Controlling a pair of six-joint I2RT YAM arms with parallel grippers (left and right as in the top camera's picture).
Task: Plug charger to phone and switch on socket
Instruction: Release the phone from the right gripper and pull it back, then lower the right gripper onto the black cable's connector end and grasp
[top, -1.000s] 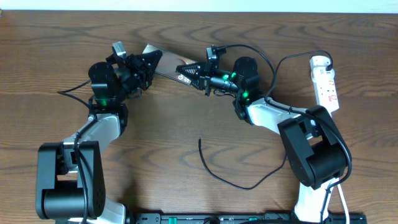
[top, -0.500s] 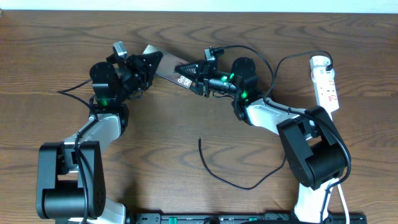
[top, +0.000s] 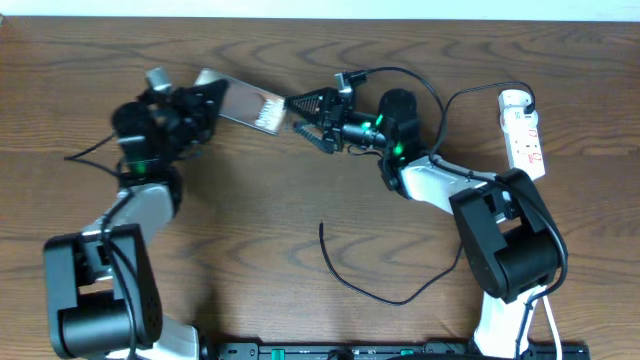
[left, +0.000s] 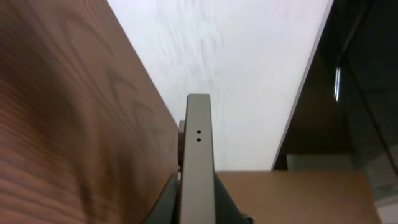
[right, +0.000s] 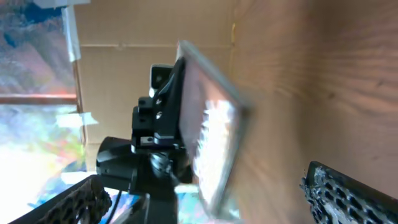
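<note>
The phone (top: 245, 103), a flat grey-brown slab with a blurred white marking, is sitting above centre-left in the overhead view. The left gripper (top: 208, 98) jaws are pinching its left end. Only the left wrist view is showing its thin edge with two small holes. The right gripper (top: 306, 117) jaws are standing spread beside its free end. The charger (top: 400, 300) is lying on the desk (top: 250, 220) at lower centre. The socket (top: 526, 135) is lying at upper right.
</note>
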